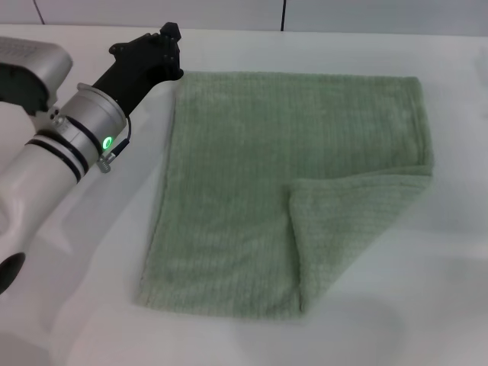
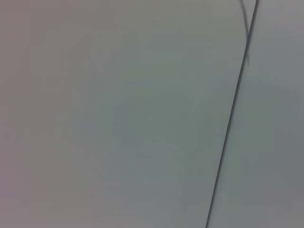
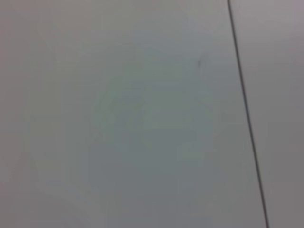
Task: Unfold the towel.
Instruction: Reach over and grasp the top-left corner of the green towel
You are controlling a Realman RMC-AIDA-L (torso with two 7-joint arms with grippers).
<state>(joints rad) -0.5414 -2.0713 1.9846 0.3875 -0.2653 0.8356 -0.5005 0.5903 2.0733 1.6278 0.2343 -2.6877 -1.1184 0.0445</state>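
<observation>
White matte counter fills the head view from the near edge back to a pale wall with two dark vertical seams. No brand, label or writing can be read anywhere.

Spread over the middle of it lies the towel, a large, roughly square, pale sage-green terry cloth with fine ribbed lines running across it. It lies flat and touching the counter, its far edge straight and its left edge slightly wavy. The near right corner is folded back over the cloth, forming a flap whose crease runs diagonally from the right edge to the near edge.

Left arm, a silver-white cylinder with black bands and a small green light, reaches in from the left. Its black left pincer hangs just beyond the towel's far left corner, beside the cloth rather than on it; whether it is released or clenched cannot be told.

Right pincer does not show in the head view. Both wrist views show only a plain grey-white surface crossed by a thin dark line.
</observation>
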